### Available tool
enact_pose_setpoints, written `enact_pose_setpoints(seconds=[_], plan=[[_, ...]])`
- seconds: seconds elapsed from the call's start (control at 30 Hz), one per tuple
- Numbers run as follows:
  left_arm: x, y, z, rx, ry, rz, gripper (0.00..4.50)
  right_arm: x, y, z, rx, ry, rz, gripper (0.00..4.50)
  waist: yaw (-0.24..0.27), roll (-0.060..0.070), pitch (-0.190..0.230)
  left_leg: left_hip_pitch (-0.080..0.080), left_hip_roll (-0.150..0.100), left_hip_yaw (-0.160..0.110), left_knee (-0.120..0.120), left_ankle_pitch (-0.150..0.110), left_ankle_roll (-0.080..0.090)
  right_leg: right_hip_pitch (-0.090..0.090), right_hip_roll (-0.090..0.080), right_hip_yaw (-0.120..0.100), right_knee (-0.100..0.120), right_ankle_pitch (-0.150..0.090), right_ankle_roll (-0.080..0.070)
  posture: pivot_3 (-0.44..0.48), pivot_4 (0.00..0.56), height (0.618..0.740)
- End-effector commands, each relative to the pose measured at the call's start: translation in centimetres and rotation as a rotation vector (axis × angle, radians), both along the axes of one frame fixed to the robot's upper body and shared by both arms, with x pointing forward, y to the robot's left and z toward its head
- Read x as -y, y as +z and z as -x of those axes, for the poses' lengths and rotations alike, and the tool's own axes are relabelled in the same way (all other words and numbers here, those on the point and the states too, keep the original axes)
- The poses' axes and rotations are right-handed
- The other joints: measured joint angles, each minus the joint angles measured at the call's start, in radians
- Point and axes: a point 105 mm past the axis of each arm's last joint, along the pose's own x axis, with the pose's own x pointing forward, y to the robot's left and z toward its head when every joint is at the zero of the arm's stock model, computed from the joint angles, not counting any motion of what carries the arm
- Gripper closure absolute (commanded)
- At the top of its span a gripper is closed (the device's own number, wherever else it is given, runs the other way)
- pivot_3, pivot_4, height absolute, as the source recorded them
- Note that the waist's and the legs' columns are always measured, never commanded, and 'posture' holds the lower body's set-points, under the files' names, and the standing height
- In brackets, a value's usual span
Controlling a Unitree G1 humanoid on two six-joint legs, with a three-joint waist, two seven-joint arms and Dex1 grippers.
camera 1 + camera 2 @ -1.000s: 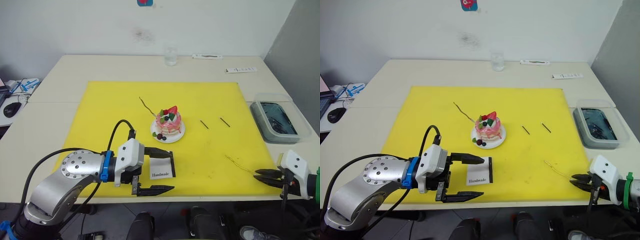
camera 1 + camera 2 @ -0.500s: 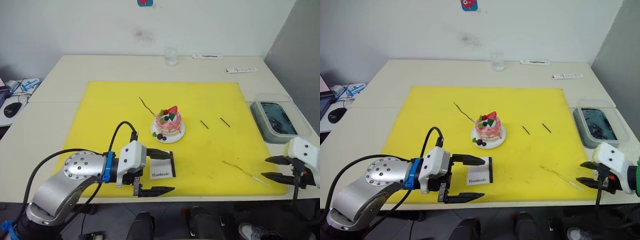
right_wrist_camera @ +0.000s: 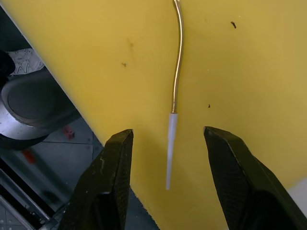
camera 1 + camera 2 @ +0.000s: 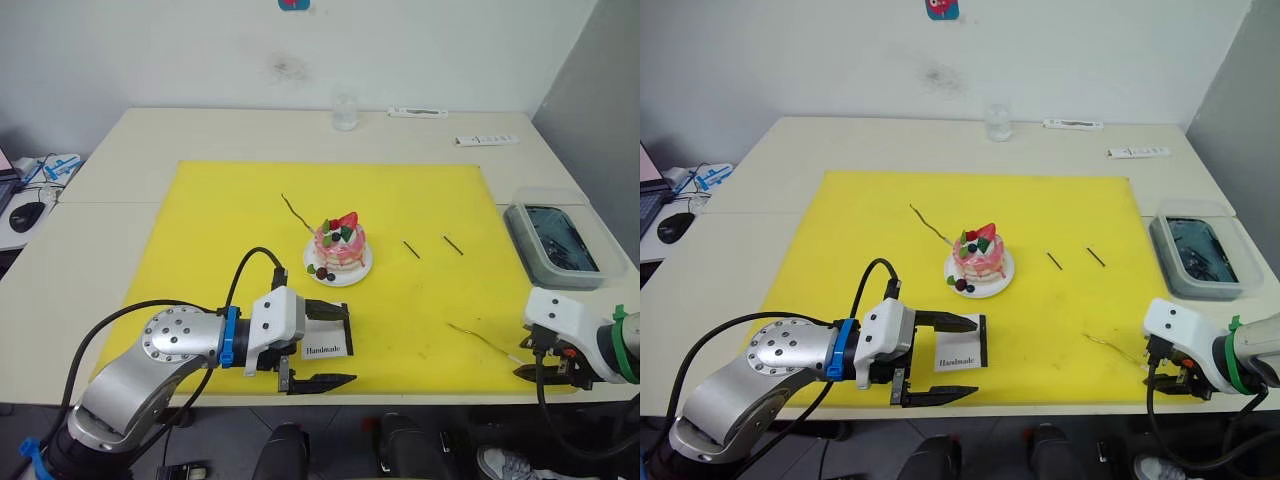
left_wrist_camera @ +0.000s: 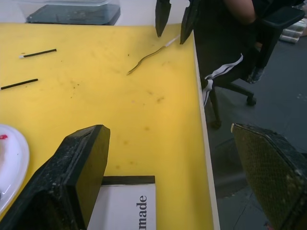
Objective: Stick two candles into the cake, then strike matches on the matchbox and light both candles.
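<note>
Item: near candle (image 3: 178,72), thin wavy golden stick with a whitish tip, lying flat on the yellow mat (image 4: 240,215) at its near right corner. Long axis runs from the mat's interior out toward the near right edge; the whitish tip points outward and stops short of the edge, the golden end points back toward the cake. Right gripper (image 3: 168,167): fingers spread, one on each side of the whitish tip, not touching it; the candle's axis runs straight out from the gap between them, so the fingers would close across the stick, judged the step in hand. This arm is far the nearer to this candle. Item: second candle (image 4: 294,212), leaning out of the cake's far left side, free end pointing far left. Item: cake (image 4: 338,246), pink, on a small white plate, at mat centre. Item: two matches (image 4: 431,247), short dark sticks, lying side by side but apart, right of the cake. Item: matchbox (image 4: 324,338), white, flat, near the mat's near edge, left of centre. Left gripper (image 4: 322,342): fingers spread wide around the matchbox, one on its far side and one on its near side; contact cannot be told.
</note>
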Motion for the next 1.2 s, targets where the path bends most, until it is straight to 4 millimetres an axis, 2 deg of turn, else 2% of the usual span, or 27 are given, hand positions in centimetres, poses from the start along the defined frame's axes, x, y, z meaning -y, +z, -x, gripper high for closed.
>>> enact_pose_setpoints(seconds=[0.03,0.53,0.63,0.8,1.03,1.2], plan=[[0.7,0.7,0.3,0.038,-0.013,0.015,0.0,0.0,0.2,-0.6,0.027,0.015,0.032,2.09,0.0,0.0,0.0,0.0,0.0,0.0,0.0,0.0,0.0,0.0,0.0,0.0,0.0,0.0,0.0,0.0,0.15,0.74],[1.0,0.9,0.2,0.045,0.0,0.017,0.0,-0.1,-0.6,-1.5,0.009,0.021,0.036,2.09,0.0,0.0,0.0,0.0,0.0,0.0,0.0,0.0,0.0,0.0,0.0,0.0,0.0,0.0,0.0,0.0,0.15,0.74],[1.0,0.9,0.2,0.046,0.002,0.017,0.0,-0.1,-0.8,-1.6,0.006,0.022,0.038,2.68,0.0,0.0,0.0,0.0,0.0,0.0,0.0,0.0,0.0,0.0,0.0,0.0,0.0,0.0,0.0,0.0,0.15,0.74],[1.0,0.9,0.2,0.047,0.005,0.015,0.0,-0.4,-0.7,-1.7,0.008,0.022,0.028,4.45,0.0,0.0,0.0,0.0,0.0,0.0,0.0,0.0,0.0,0.0,0.0,0.0,0.0,0.0,0.0,0.0,0.15,0.74],[0.9,0.8,0.0,0.049,0.011,0.008,0.0,-0.3,0.0,-1.8,0.001,-0.008,-0.006,4.45,0.0,0.0,0.0,0.0,0.0,0.0,0.0,0.0,0.0,0.0,0.0,0.0,0.0,0.0,0.0,0.0,0.15,0.74],[0.1,0.9,-0.3,0.033,0.045,0.018,0.0,-0.7,2.7,-2.1,0.028,-0.045,-0.119,4.45,0.0,0.0,0.0,0.0,0.0,0.0,0.0,0.0,0.0,0.0,0.0,0.0,0.0,0.0,0.0,0.0,0.15,0.74]])
